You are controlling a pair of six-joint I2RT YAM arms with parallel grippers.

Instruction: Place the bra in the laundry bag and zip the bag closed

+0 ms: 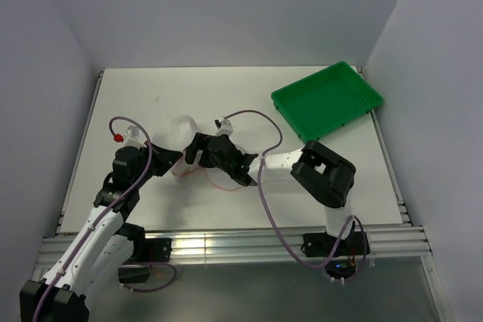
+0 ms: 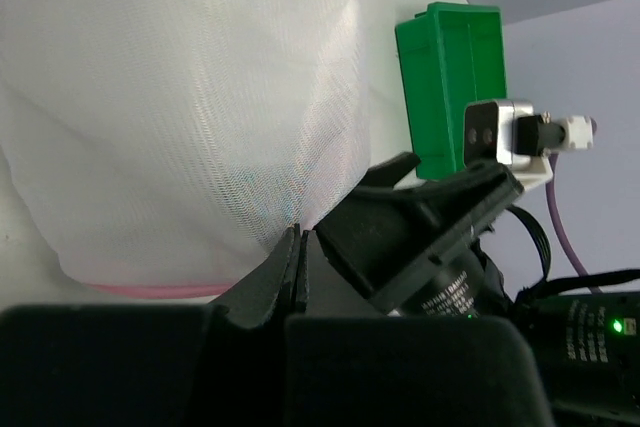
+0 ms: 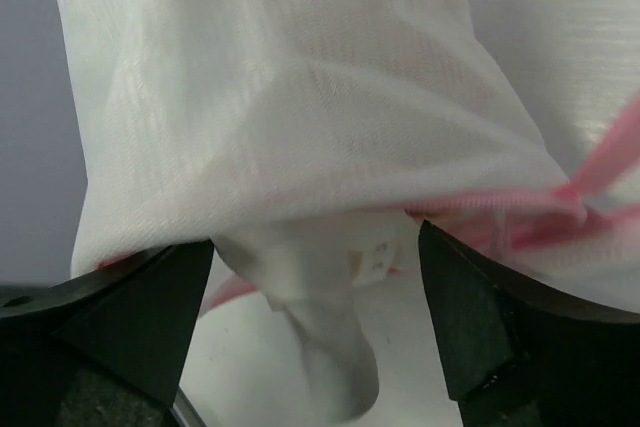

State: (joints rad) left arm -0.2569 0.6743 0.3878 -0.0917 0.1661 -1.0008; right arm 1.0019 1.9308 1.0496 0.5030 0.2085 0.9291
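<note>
The laundry bag (image 1: 183, 127), white mesh with a pink zipper rim, sits left of the table's middle between both grippers. My left gripper (image 1: 173, 159) is shut, pinching the mesh at its edge (image 2: 297, 230); the bag (image 2: 170, 97) fills that view, with the pink rim (image 2: 150, 290) low down. My right gripper (image 1: 199, 153) is open against the bag from the right. In the right wrist view the bag (image 3: 300, 97) hangs over the open gripper (image 3: 315, 317), and a white piece of the bra (image 3: 330, 347) with a small label hangs out below the pink rim (image 3: 500, 202).
A green plastic tray (image 1: 327, 99) stands at the back right, and it also shows in the left wrist view (image 2: 450, 77). A thin pink strap (image 1: 219, 184) lies on the white table (image 1: 315, 212) under the right gripper. Purple cables loop over both arms.
</note>
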